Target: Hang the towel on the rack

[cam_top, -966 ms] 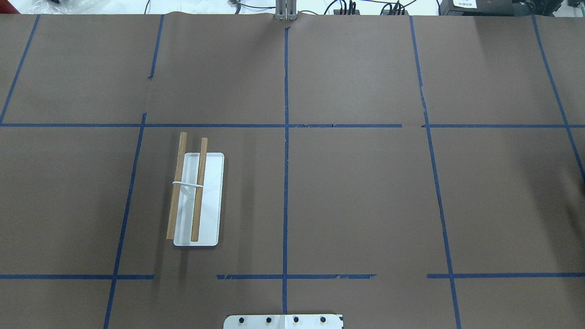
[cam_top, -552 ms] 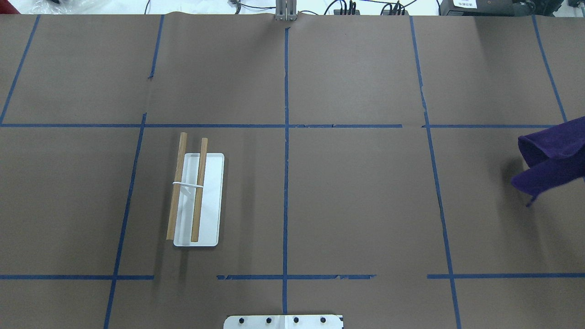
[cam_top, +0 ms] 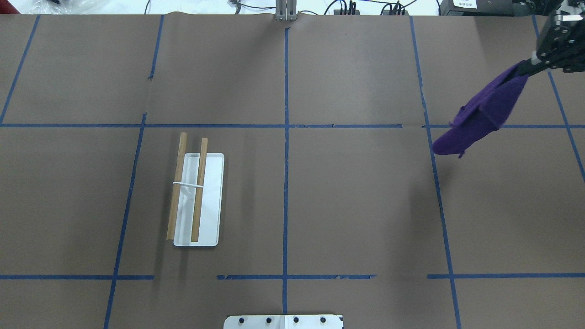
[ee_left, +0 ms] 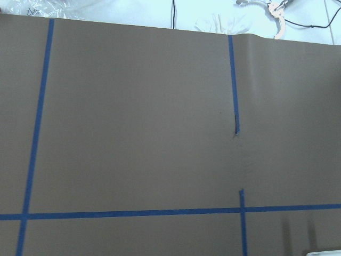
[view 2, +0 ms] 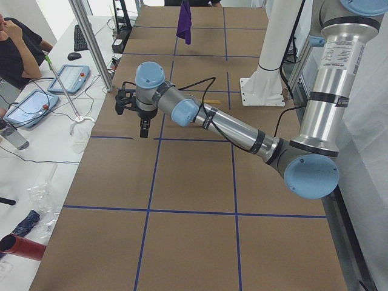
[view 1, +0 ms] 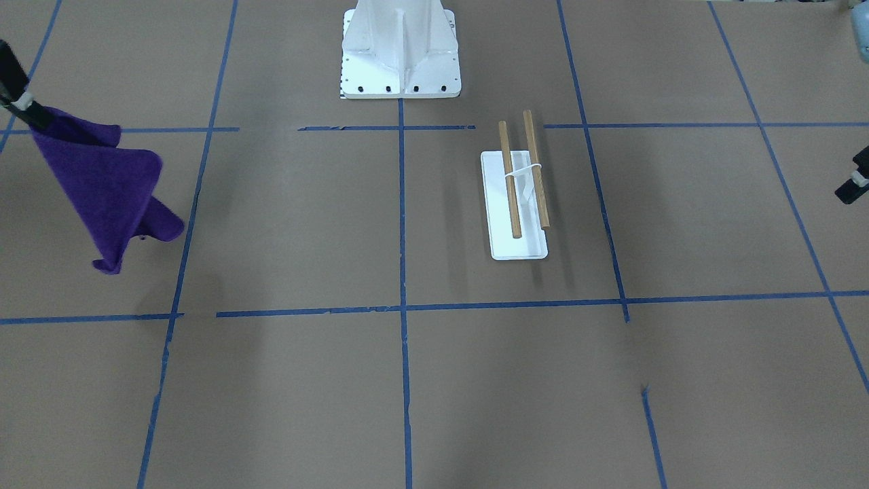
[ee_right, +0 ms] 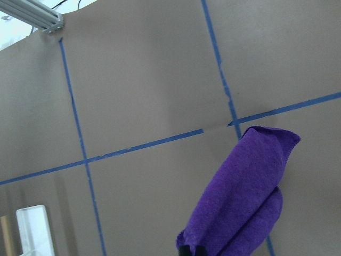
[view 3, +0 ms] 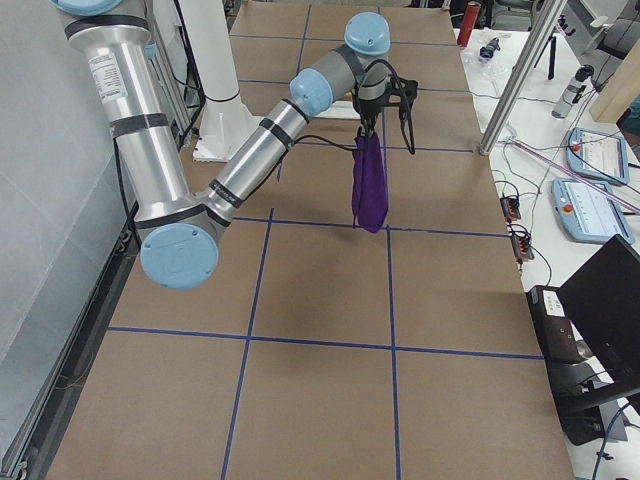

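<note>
The purple towel hangs in the air from my right gripper, which is shut on its top corner, over the far right of the table. The towel also shows in the front view, the right side view and the right wrist view. The rack, two brown dowels on a flat white base, stands left of centre, far from the towel. It also shows in the front view. My left gripper hovers off the rack's left side; whether it is open I cannot tell.
The white bolted robot pedestal stands at the near middle edge. Blue tape lines grid the brown table. An operator and tablets sit beyond the far edge. A metal post stands there too.
The towel came in from the right edge of the overhead view and has moved towards the far side and leftwards. The right gripper now shows at the top right. The rack has not moved.
</note>
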Controlling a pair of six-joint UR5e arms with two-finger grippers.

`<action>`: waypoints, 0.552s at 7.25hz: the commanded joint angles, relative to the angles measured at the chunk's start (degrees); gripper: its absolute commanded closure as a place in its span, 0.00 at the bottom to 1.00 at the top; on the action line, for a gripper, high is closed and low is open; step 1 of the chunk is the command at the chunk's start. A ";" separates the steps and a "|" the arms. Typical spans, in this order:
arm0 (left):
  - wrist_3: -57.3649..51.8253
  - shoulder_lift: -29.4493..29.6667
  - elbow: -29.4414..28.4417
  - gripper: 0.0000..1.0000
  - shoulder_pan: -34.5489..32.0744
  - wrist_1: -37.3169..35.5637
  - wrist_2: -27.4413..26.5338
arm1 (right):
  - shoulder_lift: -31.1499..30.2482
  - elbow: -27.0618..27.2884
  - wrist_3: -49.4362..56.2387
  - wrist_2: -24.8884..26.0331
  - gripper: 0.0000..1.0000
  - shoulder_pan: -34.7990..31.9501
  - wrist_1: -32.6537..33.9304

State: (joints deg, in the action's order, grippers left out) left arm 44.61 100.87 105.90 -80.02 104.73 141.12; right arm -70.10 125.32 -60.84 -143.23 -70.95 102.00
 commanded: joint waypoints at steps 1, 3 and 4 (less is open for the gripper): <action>29.96 3.52 1.41 0.00 8.52 7.92 0.91 | 9.42 0.19 -12.94 7.30 1.00 10.70 -0.13; 51.26 9.93 1.41 0.00 12.77 10.40 0.99 | 15.57 -0.07 -20.41 14.44 1.00 18.89 -0.31; 60.06 13.18 1.32 0.00 15.48 10.41 0.91 | 19.09 -0.25 -24.02 18.38 1.00 22.40 -0.31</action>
State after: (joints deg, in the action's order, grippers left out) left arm 92.96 110.11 107.30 -67.44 114.52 142.05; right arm -55.27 125.29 -80.15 -129.43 -53.10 101.72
